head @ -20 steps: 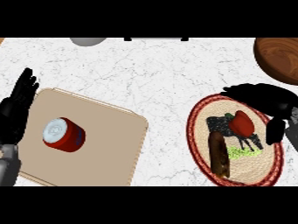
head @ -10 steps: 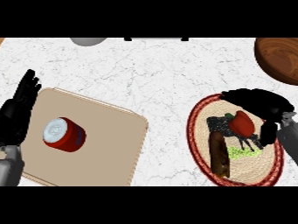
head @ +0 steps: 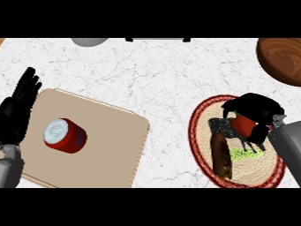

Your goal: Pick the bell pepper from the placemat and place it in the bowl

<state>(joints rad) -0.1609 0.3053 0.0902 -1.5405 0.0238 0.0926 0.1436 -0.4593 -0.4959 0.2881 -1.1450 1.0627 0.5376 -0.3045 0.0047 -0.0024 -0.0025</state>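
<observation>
Bell pepper, enclosed by right robot hand

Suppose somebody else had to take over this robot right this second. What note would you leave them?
Right hand: fingers curled round the red bell pepper, over the round placemat. I cannot tell whether the pepper is off the mat.
Left hand: open, resting at the left edge beside the tan board that carries a red can. It has no part in the job.
Bowl: wooden, at the far right, beyond the placemat.
Done: pepper grasped.
Left: lift it, carry it to the bowl, let go.
</observation>
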